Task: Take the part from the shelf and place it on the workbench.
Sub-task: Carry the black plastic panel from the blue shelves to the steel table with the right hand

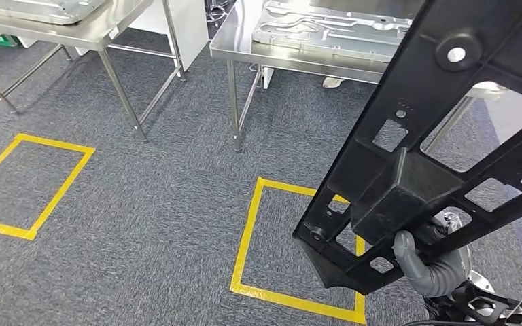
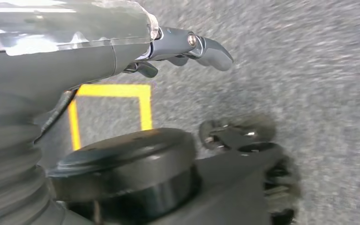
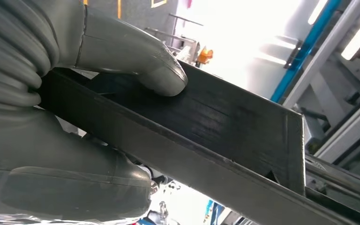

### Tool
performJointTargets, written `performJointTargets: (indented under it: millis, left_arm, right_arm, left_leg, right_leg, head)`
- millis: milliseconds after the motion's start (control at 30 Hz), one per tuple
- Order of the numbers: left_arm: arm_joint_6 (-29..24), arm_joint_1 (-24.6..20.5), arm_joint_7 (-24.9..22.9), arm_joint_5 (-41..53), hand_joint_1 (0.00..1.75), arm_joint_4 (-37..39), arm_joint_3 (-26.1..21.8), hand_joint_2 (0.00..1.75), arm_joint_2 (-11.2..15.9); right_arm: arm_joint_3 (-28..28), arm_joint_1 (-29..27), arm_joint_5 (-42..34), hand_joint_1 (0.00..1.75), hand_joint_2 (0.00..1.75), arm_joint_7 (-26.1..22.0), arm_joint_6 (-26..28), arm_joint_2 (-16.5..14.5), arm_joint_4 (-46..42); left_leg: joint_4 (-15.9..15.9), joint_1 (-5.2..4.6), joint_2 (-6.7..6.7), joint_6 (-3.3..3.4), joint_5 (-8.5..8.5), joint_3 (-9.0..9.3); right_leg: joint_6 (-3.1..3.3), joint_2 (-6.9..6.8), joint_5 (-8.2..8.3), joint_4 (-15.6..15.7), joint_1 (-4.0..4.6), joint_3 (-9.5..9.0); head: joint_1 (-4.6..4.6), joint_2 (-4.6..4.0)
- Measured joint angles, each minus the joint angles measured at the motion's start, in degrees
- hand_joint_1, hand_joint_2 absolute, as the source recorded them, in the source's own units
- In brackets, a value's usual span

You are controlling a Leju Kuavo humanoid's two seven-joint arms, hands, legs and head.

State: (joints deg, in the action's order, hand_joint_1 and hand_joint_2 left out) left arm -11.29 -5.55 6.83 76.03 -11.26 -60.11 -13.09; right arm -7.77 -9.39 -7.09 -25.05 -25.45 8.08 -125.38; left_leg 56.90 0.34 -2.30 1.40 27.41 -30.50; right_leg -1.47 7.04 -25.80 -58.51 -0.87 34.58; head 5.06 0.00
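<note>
A large black frame-shaped part (image 1: 442, 129) with several cut-outs slants across the right of the head view, held up over the carpet. My right hand (image 1: 429, 268) grips it from below at its lower end. In the right wrist view the grey thumb (image 3: 140, 61) presses on the part's flat black bar (image 3: 225, 126). My left hand (image 2: 187, 47) hangs over the floor with its fingers loosely apart and nothing in it. A steel workbench (image 1: 245, 44) stands ahead with silver metal panels lying on it.
A second steel table (image 1: 92, 30) stands at the back left, carrying a metal sheet. Two yellow tape squares mark the grey carpet, one at the left (image 1: 54, 197) and one just ahead of me (image 1: 248, 231). Table legs (image 1: 234, 109) reach the floor between them.
</note>
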Motion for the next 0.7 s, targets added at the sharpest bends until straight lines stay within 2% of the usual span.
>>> performJointTargets:
  millis: [33,100,133,167,200,233,267,300,333,367,400,467,533,600,633,667,700]
  left_arm:
    - [-0.16,-0.05,0.79,0.25,0.00,0.00,0.10,1.75,-0.10]
    - [-0.28,0.02,1.49,0.56,0.00,0.00,0.20,1.75,-0.17]
    - [-0.27,0.12,1.24,0.69,0.00,0.00,0.21,1.75,-0.15]
    - [-0.20,0.22,0.64,0.78,0.00,0.00,0.22,1.75,-0.11]
    - [-0.10,0.28,-0.23,0.90,0.00,0.00,0.24,1.75,-0.06]
    - [0.03,0.30,-1.24,1.02,0.00,0.00,0.25,1.75,-0.01]
    - [0.20,0.30,-2.16,1.11,0.00,0.00,0.26,1.75,0.04]
    - [0.35,0.29,-2.90,1.16,0.00,0.00,0.27,1.75,0.10]
    - [0.49,0.30,-3.47,1.18,0.00,0.00,0.27,1.75,0.18]
    - [0.62,0.30,-3.92,1.18,0.00,0.00,0.27,1.75,0.27]
    - [0.71,0.28,-4.28,1.16,0.00,0.00,0.27,1.75,0.37]
    - [0.82,0.21,-4.76,0.94,0.00,0.00,0.26,1.75,0.52]
    - [0.81,0.18,-4.65,0.44,0.00,0.00,0.21,1.75,0.61]
    - [0.75,0.24,-4.09,-0.19,0.00,0.00,0.07,1.75,0.63]
    - [0.73,0.21,-3.69,-0.40,0.00,0.00,-0.01,1.75,0.63]
    - [0.70,0.15,-3.29,-0.49,0.00,0.00,-0.06,1.75,0.63]
    - [0.69,0.09,-2.86,-0.48,0.00,0.00,-0.08,1.75,0.64]
  right_arm:
    - [-0.13,0.09,-0.04,1.75,1.75,0.14,-0.14,-0.01,-0.04]
    - [-0.28,0.21,-0.16,1.75,1.75,0.31,-0.30,-0.03,-0.03]
    - [-0.31,0.18,-0.23,1.75,1.75,0.34,-0.33,-0.04,0.02]
    - [-0.33,0.08,-0.28,1.75,1.75,0.36,-0.36,-0.06,0.11]
    - [-0.36,-0.01,-0.33,1.75,1.75,0.36,-0.37,-0.07,0.19]
    - [-0.40,-0.10,-0.33,1.75,1.75,0.36,-0.35,-0.07,0.25]
    - [-0.45,-0.19,-0.31,1.75,1.75,0.36,-0.32,-0.08,0.28]
    - [-0.50,-0.31,-0.27,1.75,1.75,0.36,-0.28,-0.08,0.28]
    - [-0.55,-0.46,-0.22,1.75,1.75,0.36,-0.23,-0.08,0.26]
    - [-0.59,-0.65,-0.19,1.75,1.75,0.36,-0.18,-0.08,0.25]
    - [-0.68,-0.90,-0.17,1.75,1.75,0.34,-0.14,-0.08,0.21]
    - [-1.02,-1.63,-0.22,1.75,1.75,0.30,-0.17,-0.08,0.14]
    - [-1.33,-2.12,-0.46,1.75,1.75,0.30,-0.43,-0.08,0.14]
    - [-1.40,-2.12,-0.72,1.75,1.75,0.45,-0.76,-0.08,0.25]
    - [-1.40,-2.07,-0.80,1.75,1.75,0.60,-0.89,-0.08,0.38]
    - [-1.40,-2.05,-0.84,1.75,1.75,0.73,-1.02,-0.09,0.54]
    - [-1.40,-2.02,-0.86,1.75,1.75,0.87,-1.14,-0.09,0.72]
  left_leg:
    - [-0.37,0.13,0.74,0.31,-0.24,0.14]
    - [-0.65,0.09,2.25,0.65,-0.37,0.19]
    - [-0.63,0.00,3.07,0.69,-0.32,0.16]
    - [-0.59,-0.07,3.89,0.68,-0.22,0.16]
    - [-0.54,-0.10,4.67,0.63,-0.09,0.20]
    - [-0.47,-0.11,5.41,0.52,0.07,0.28]
    - [-0.38,-0.12,6.06,0.37,0.28,0.43]
    - [-0.30,-0.21,6.60,0.15,0.51,0.63]
    - [-0.22,-0.34,7.06,-0.14,0.74,0.85]
    - [-0.18,-0.46,7.50,-0.45,0.92,1.05]
    - [-0.20,-0.55,7.92,-0.78,1.05,1.23]
    - [-0.28,-0.54,8.49,-1.48,1.34,1.58]
    - [1.66,-0.35,6.43,-2.17,2.94,1.08]
    - [8.24,-0.13,3.58,-2.61,6.49,-1.83]
    - [12.39,-0.09,3.03,-2.71,8.19,-3.84]
    - [15.46,-0.10,2.87,-2.76,9.03,-5.40]
    - [16.61,-0.10,2.82,-2.73,8.71,-6.11]
  right_leg:
    - [-0.27,-1.51,-1.11,-1.69,0.10,0.84]
    - [-0.76,-5.22,-4.86,-8.54,0.11,4.18]
    - [-1.03,-6.17,-6.47,-12.36,-0.03,6.08]
    - [-1.22,-6.59,-7.09,-14.83,-0.20,7.30]
    - [-1.34,-6.84,-6.55,-15.04,-0.33,7.37]
    - [-1.38,-7.18,-5.05,-12.91,-0.40,6.21]
    - [-1.33,-7.87,-3.06,-8.95,-0.43,4.02]
    - [-1.04,-9.13,-1.52,-4.84,-0.32,1.71]
    - [-0.69,-10.17,-0.47,-1.60,-0.17,-0.04]
    - [-0.30,-10.86,-0.02,0.24,0.02,-0.99]
    - [0.10,-11.05,-0.09,0.70,0.22,-1.12]
    - [0.68,-9.86,0.06,0.89,0.15,-1.03]
    - [1.38,-8.62,0.29,1.31,-0.22,-1.23]
    - [1.90,-7.31,0.46,1.50,-0.30,-1.26]
    - [2.02,-6.61,0.47,1.48,-0.20,-1.21]
    - [2.08,-5.86,0.47,1.44,-0.10,-1.19]
    - [2.09,-5.07,0.46,1.38,-0.02,-1.22]
  head:
    - [-0.01,0.00]
    - [-0.02,0.00]
    - [-0.01,0.00]
    - [-0.01,0.00]
    - [-0.01,0.00]
    - [-0.01,0.00]
    - [-0.01,0.00]
    - [-0.01,0.00]
    - [-0.01,0.00]
    - [-0.01,0.00]
    - [-0.01,0.00]
    - [-0.01,0.00]
    - [-0.01,0.00]
    - [-0.01,0.00]
    - [-0.01,0.00]
    - [-0.01,0.00]
    - [-0.01,0.00]
